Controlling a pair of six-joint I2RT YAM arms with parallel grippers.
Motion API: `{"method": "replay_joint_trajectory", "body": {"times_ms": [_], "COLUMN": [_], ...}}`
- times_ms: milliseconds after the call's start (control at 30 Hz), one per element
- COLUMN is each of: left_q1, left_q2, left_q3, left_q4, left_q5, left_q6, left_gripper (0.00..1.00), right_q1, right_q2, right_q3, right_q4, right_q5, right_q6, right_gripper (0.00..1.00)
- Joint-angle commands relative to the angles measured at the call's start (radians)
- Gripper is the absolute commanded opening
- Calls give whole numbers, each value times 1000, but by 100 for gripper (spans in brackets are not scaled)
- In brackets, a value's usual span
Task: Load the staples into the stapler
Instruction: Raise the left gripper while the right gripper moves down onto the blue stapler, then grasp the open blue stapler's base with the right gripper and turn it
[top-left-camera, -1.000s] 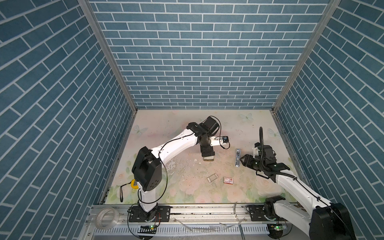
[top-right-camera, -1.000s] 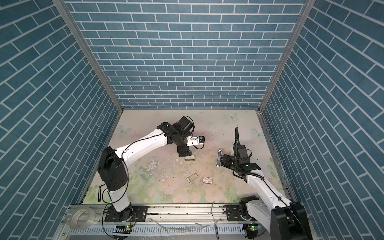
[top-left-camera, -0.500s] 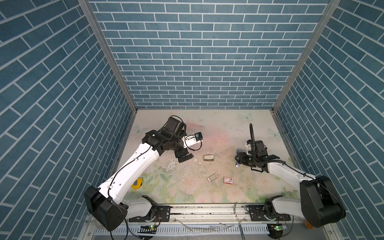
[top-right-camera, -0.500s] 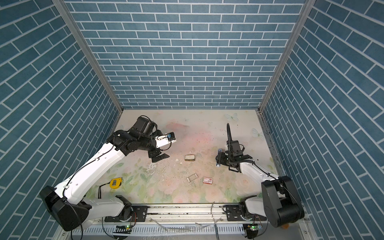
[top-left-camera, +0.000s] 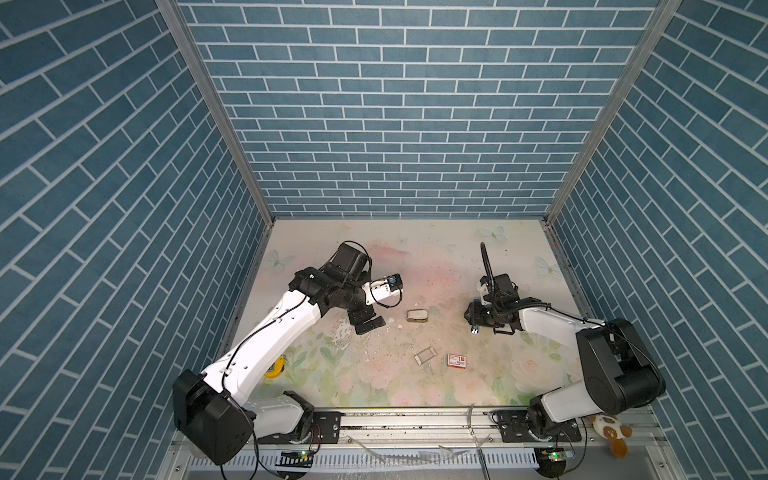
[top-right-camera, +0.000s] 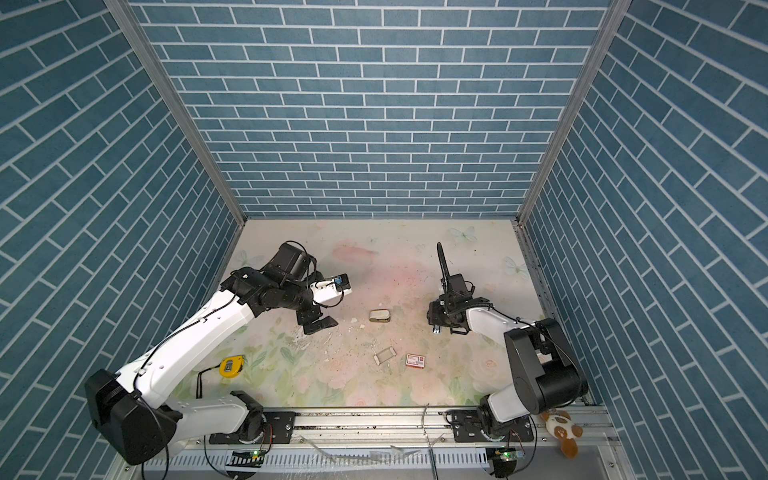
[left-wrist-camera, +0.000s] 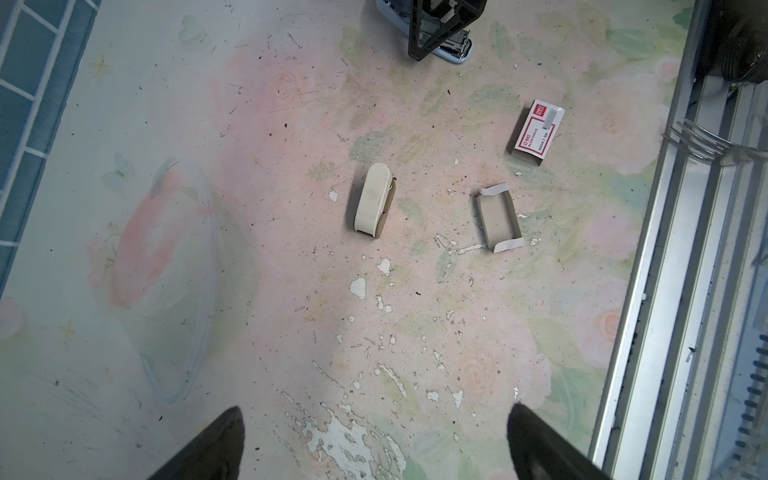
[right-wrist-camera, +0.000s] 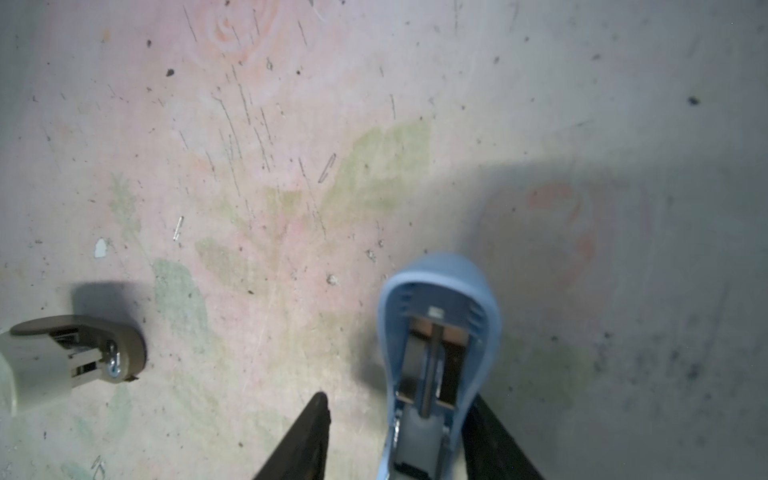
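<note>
Both top views hang high over the front rail (top-left-camera: 415, 420), looking down and toward the back wall (top-left-camera: 407, 124), far enough to hold the whole table (top-left-camera: 436, 257) in the lower middle of the frame. The left wrist camera looks down from mid height; the right wrist camera sits close above the surface. All four share the cream stapler (top-left-camera: 417, 316).

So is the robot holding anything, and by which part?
Nothing is firmly held. The left end effector is open and empty. The right end effector straddles the blue stapler, but one finger stands clear of it.
</note>
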Motion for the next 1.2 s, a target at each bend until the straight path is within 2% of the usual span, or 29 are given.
{"method": "replay_joint_trajectory", "body": {"times_ms": [0,100,400,567,733,967,1167], "left_q1": [7,8,7,7,8,7,8], "left_q2": [-4,-1,2,-4,-3,5,20], "left_q3": [-15,-16,-14,-17,-14,0,19], "left_q4": [13,14,21,23,22,11,7], "left_q5": [22,25,29,31,33,46,67], "left_q6": [-15,-15,-17,-16,-12,-9,-2], "left_gripper": [100,100,100,100,100,100,100], "right_q1": [30,45,82,129,176,195,197], "right_q2": [24,28,30,20,-1,-17,-208], "right_q3": [17,13,14,5,-11,-11,-37], "right_q4": [-39,-36,-18,12,45,32,-13], "right_q5": [62,103,74,74,39,75,148], "right_q6": [-56,-59,-90,-115,-141,-135,-64], "right_gripper": [48,45,34,33,34,46,51]}}
